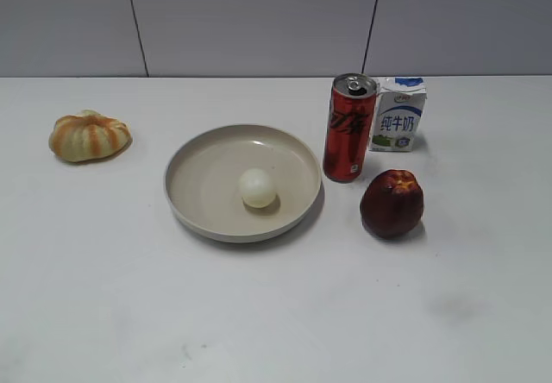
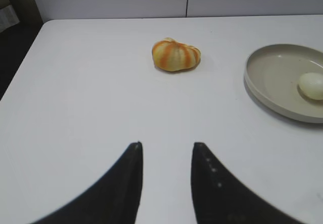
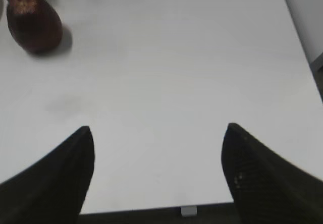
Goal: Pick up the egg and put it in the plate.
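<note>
The pale cream egg (image 1: 258, 188) lies inside the wide beige plate (image 1: 194, 172) at the table's middle. Both also show at the right edge of the left wrist view, the egg (image 2: 311, 86) within the plate (image 2: 270, 77). My left gripper (image 2: 165, 146) is open and empty over bare table, well left of the plate. My right gripper (image 3: 159, 129) is wide open and empty near the table's front edge. Neither gripper shows in the exterior view.
An orange-striped pumpkin-shaped thing (image 1: 89, 135) sits far left, also in the left wrist view (image 2: 175, 55). A red can (image 1: 349, 128) and a milk carton (image 1: 398, 113) stand right of the plate. A red apple (image 1: 392, 203) lies before them, also in the right wrist view (image 3: 34, 23).
</note>
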Motion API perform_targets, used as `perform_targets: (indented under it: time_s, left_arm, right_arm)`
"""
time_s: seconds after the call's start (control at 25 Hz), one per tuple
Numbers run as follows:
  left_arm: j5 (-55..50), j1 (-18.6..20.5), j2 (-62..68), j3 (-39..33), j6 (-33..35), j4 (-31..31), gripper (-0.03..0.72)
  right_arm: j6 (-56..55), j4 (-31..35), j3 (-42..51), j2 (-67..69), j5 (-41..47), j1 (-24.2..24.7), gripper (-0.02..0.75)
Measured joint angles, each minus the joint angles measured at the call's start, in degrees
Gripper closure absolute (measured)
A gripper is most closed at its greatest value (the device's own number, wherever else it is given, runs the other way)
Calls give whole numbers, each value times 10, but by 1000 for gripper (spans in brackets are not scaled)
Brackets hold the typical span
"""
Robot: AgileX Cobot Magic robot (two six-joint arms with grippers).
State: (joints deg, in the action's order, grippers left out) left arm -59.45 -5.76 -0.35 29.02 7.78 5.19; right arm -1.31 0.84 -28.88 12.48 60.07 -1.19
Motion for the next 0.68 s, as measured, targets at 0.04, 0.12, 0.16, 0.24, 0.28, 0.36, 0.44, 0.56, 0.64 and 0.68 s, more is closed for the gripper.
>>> perform_targets:
  time_s: [0.04, 0.12, 0.16, 0.24, 0.28, 0.36, 0.44, 0.56, 0.64, 0.68]
  left_arm:
    - [0, 0, 0, 0, 0, 0, 448]
    - [0, 0, 0, 0, 0, 0, 448]
    - [0, 0, 0, 0, 0, 0, 448]
    - [0, 0, 0, 0, 0, 0, 448]
    - [0, 0, 0, 0, 0, 0, 448]
    - [0, 0, 0, 0, 0, 0, 448]
    - [0, 0, 0, 0, 0, 0, 448]
    - [0, 0, 0, 0, 0, 0, 448]
    - [0, 0, 0, 0, 0, 0, 448]
    - [0, 0, 0, 0, 0, 0, 448]
  right_arm:
    - [1, 0, 1, -34, -1, 0, 145]
    - [1, 0, 1, -89, -1, 0, 145]
    - [1, 0, 1, -111, -1, 0, 145]
    - [1, -2, 1, -126, -1, 0, 145]
    - [1, -2, 1, -127, -1, 0, 145]
    - [0, -2, 1, -127, -1, 0, 145]
    - [0, -2, 2, -127, -1, 0, 145]
    - [0, -2, 2, -127, -1, 0, 145]
    - [0, -2, 2, -127, -1, 0, 145]
    - [0, -2, 2, -127, -1, 0, 145]
